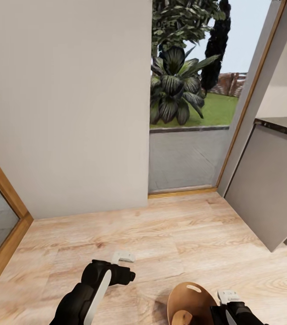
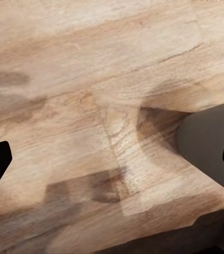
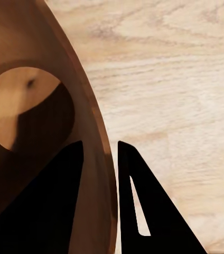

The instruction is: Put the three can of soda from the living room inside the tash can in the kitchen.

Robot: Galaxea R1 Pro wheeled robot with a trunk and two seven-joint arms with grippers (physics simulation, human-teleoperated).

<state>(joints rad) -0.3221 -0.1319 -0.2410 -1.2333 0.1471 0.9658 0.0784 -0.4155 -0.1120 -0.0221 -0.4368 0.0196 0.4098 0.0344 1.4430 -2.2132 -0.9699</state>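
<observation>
Tash can hangs at the right gripper, just above the wood floor; right fingers pinch its thin wall, one inside, one outside. Looks light & stiff, prob. slick, so a rim pinch could let it swing; near the handle hole seems best. Left gripper w/ fingers spread, empty, over floor.

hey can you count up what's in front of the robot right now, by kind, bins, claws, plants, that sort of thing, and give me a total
Trash can: 1, its wall between the right claw's fingers
Claws: 2, left claw, right claw
Large plants outside the doorway: 3
Total: 6
</observation>
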